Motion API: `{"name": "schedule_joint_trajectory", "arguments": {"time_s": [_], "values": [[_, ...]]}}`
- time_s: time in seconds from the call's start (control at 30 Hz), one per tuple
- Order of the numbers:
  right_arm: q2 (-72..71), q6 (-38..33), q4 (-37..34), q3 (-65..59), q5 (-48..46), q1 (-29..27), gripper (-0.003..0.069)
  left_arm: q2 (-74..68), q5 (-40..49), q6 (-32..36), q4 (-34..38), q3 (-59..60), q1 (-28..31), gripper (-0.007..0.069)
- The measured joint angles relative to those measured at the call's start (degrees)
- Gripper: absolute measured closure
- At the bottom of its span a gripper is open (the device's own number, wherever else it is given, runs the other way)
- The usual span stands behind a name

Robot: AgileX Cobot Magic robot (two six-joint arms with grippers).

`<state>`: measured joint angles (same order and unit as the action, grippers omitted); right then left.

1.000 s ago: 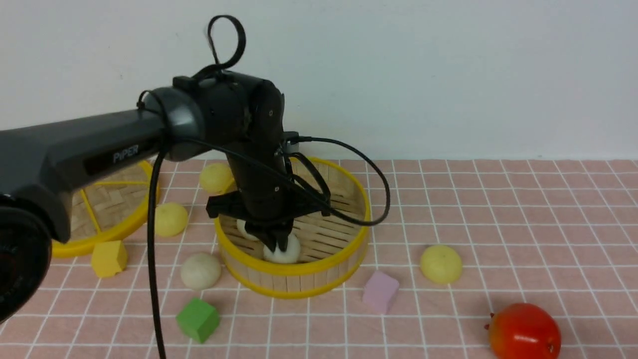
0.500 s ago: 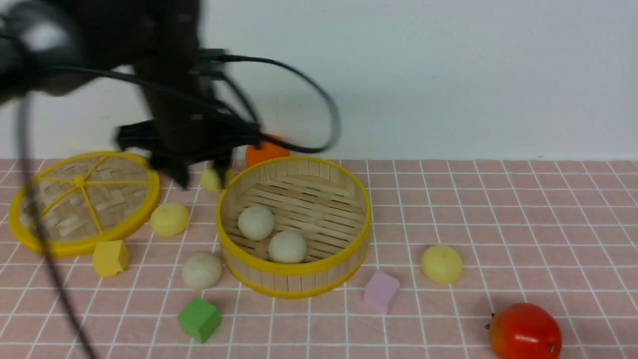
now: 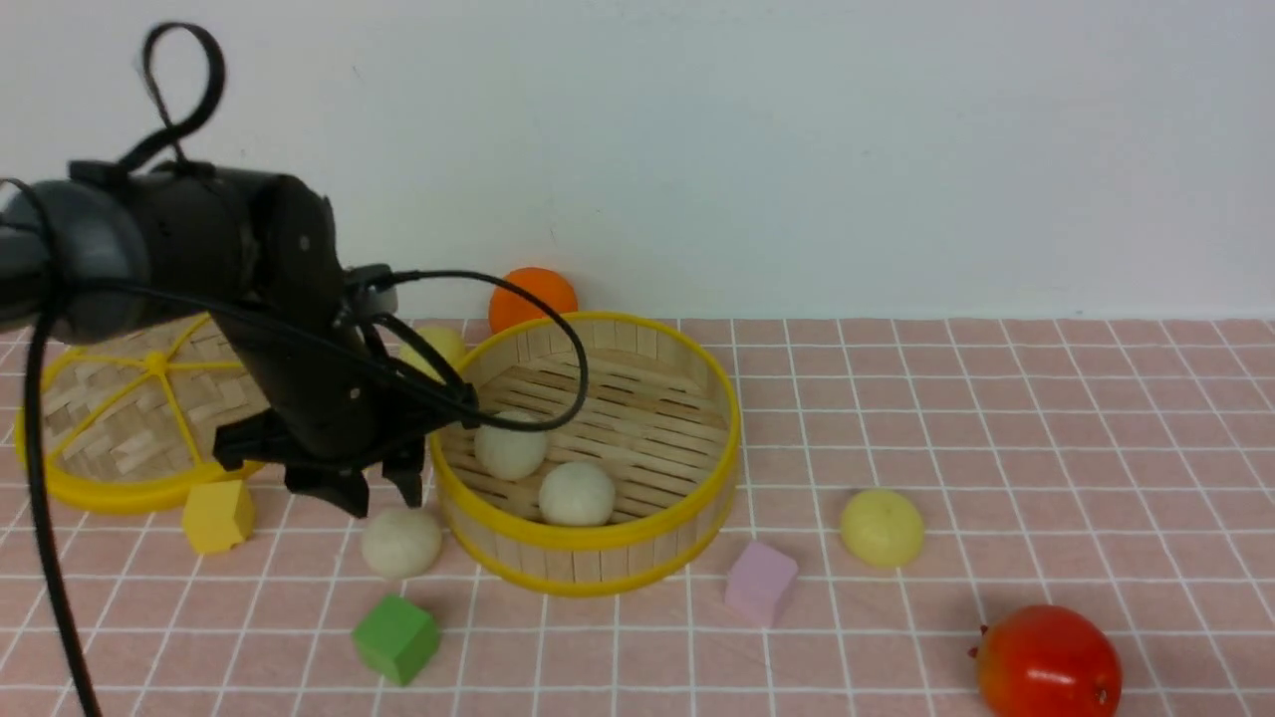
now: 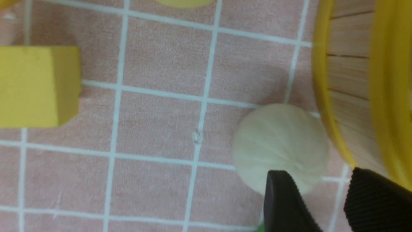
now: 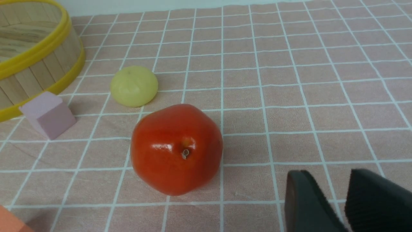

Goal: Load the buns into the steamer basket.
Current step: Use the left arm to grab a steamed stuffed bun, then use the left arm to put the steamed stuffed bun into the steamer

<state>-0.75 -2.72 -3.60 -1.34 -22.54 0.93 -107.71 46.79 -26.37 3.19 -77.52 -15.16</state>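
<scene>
Two white buns (image 3: pixel 511 445) sit in the basket (image 3: pixel 588 543); a third (image 3: pixel 401 542) lies just left of it (outside), under the left gripper (image 3: pixel 383 495), jaws apart, apparently empty. Right gripper (image 5: pixel 334 203) slightly parted.

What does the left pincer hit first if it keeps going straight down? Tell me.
Likely the off-white bun lying on the table just outside the steamer basket. The left pincer, open and empty, hangs just above it, though depth is unclear.
</scene>
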Motion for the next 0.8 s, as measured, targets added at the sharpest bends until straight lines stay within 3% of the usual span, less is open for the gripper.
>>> {"name": "schedule_joint_trajectory", "arguments": {"time_s": [0.43,0.53,0.73,0.8], "values": [[0.00,0.00,0.00,0.00,0.00,0.00,0.0419,-4.64,-2.63,0.83,-0.56,0.07,0.05,0.0321],[0.00,0.00,0.00,0.00,0.00,0.00,0.0419,-4.57,-2.63,1.67,-0.56,0.01,0.05,0.0369],[0.00,0.00,0.00,0.00,0.00,0.00,0.0419,-4.51,2.01,2.72,-2.81,-2.12,0.05,0.0596],[0.00,0.00,0.00,0.00,0.00,0.00,0.0419,-4.51,5.45,2.84,-3.66,-4.83,0.05,0.0610]]}}
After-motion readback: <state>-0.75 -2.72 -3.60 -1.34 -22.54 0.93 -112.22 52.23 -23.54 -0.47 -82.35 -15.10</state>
